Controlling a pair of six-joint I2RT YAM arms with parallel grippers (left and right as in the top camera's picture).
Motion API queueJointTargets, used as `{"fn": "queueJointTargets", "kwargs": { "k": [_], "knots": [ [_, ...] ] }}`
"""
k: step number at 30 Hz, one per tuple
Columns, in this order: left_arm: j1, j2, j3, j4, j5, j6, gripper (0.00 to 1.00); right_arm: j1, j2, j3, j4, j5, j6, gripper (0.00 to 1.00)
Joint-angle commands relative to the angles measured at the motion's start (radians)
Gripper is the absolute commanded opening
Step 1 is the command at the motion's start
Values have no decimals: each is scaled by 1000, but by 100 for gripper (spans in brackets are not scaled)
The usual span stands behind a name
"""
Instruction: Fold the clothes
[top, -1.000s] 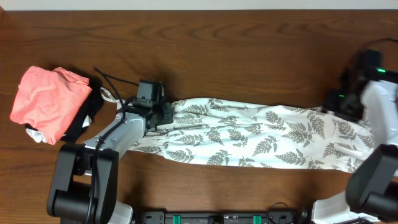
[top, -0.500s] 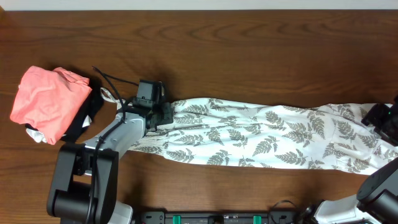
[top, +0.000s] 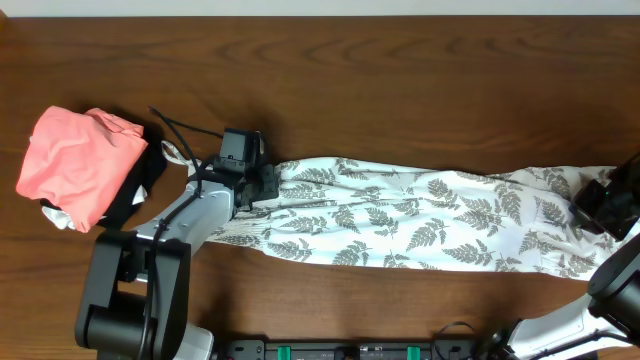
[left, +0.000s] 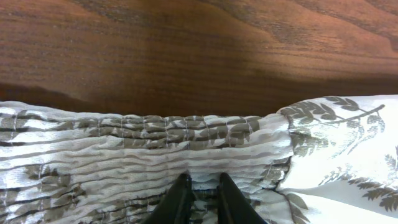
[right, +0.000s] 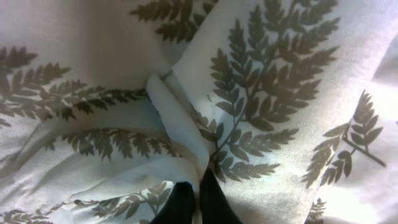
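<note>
Right pincer (right: 196, 186) is pinching a raised fold of the clothes (right: 267, 93), its jaws drawn fully together on the thin fern-printed fabric, with the cloth lying loose and rumpled all round the tips. From this grip the garment is stretching away in one long band across the table (top: 400, 80), its long axis running straight from the right pincer toward the left pincer (left: 202, 186) at the far end. That one is gripping too, jaws narrow, nipping the gathered, ribbed part of the fabric just inside its edge, with bare wood lying beyond. Each arm is therefore sitting at its own end, the right nearest the plain end and the left nearest the ribbed end, while the middle is lying flat between them. Judging by this, the coming fold is turning on carrying one end along that axis onto the other. Beyond the left pincer, well apart from the right, a salmon-pink garment (top: 80, 160) is sitting partly over a black cloth (top: 140, 195).
</note>
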Motion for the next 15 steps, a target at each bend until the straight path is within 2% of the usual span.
{"fn": "queueJointTargets", "kwargs": {
  "k": [1, 9, 15],
  "knots": [
    [2, 16, 2, -10, -27, -5, 17, -34, 0, 42, 7, 10, 32, 1],
    [2, 16, 2, -10, -27, -5, 17, -105, 2, 82, 27, 14, 43, 1],
    [3, 16, 2, -10, -27, -5, 17, -105, 2, 82, 28, 15, 43, 9]
  ]
}}
